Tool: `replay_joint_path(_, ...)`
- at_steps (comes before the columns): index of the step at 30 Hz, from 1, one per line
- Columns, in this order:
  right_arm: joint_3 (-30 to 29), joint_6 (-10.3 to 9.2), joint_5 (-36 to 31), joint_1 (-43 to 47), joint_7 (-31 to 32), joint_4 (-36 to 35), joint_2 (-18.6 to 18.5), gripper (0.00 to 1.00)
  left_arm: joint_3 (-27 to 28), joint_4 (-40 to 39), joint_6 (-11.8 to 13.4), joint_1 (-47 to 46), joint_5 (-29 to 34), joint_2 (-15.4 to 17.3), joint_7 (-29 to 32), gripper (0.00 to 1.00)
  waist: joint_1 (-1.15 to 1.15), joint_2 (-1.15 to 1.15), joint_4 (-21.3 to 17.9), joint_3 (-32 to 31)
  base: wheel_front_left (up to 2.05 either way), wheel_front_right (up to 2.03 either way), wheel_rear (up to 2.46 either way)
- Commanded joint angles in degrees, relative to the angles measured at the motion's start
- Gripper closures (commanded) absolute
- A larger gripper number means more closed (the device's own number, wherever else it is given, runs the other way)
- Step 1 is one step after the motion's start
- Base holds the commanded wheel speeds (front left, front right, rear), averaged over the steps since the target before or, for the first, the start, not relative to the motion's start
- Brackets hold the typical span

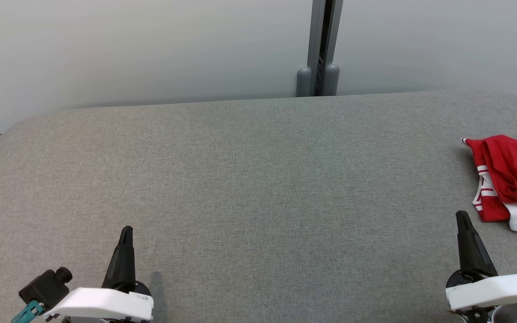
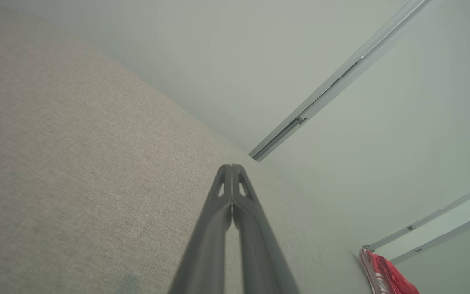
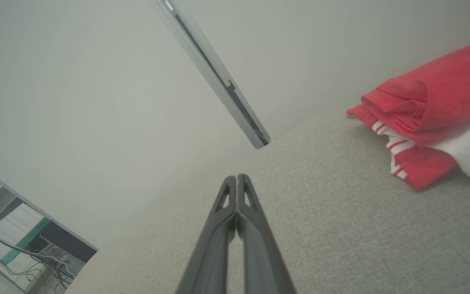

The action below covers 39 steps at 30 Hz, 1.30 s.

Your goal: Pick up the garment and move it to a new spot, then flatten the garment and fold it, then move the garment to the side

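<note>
The garment [image 1: 507,177] is red with white stripes and a white part, lying folded at the table's right edge. It also shows in the left wrist view as a red garment [image 2: 386,275] at the lower right, and in the right wrist view as a red and white garment [image 3: 431,118] at the upper right. My left gripper [image 1: 126,231] hovers above the table at the near left, shut and empty. Near the front right, just short of the garment, my right gripper [image 1: 462,216] is shut with nothing in it. The fingertips meet in both wrist views, left gripper [image 2: 231,166] and right gripper [image 3: 236,177].
The grey fabric table [image 1: 249,188] spreads wide between the two grippers. A pale wall with a grey vertical post [image 1: 319,49] stands behind it. A gap at the right wrist view's lower left shows cables and furniture [image 3: 18,245].
</note>
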Motion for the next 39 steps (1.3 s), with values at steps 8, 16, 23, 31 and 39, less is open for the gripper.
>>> replay_joint_path(8, -0.77, 0.0, 8.27, -1.54, 1.7, -0.08, -0.85, 1.0, 1.13, 0.13, -1.27, -2.66, -7.1, 0.75, 1.54, 1.0, 0.0, 0.0, -0.21, -0.14, 0.0, 0.0, 0.0)
replay_joint_path(16, -1.22, 0.0, 14.53, -1.7, 3.07, 0.25, -1.02, 1.0, 1.84, 0.72, -2.02, -3.34, -12.38, 0.94, 2.87, 1.0, 0.0, 0.0, -0.41, -0.26, 0.0, 0.0, 0.0)
replay_joint_path(23, -1.52, 0.0, 18.92, -1.84, 4.1, 0.5, -1.16, 1.0, 2.35, 1.08, -2.52, -3.83, -16.08, 1.05, 3.8, 1.0, 0.0, 0.0, -0.55, -0.36, 0.0, 0.0, 0.0)
replay_joint_path(31, -1.97, 0.0, 24.38, -2.0, 5.3, 0.83, -1.28, 1.0, 3.02, 1.5, -3.14, -4.34, -20.69, 1.17, 5.07, 1.0, 0.0, 0.0, -0.75, -0.48, 0.0, 0.0, 0.0)
replay_joint_path(39, -2.46, -0.01, 30.0, -2.13, 6.58, 1.16, -1.41, 1.0, 3.76, 2.0, -3.78, -4.99, -25.49, 1.27, 6.3, 1.0, 0.0, 0.0, -0.98, -0.62, 0.0, 0.0, 0.0)
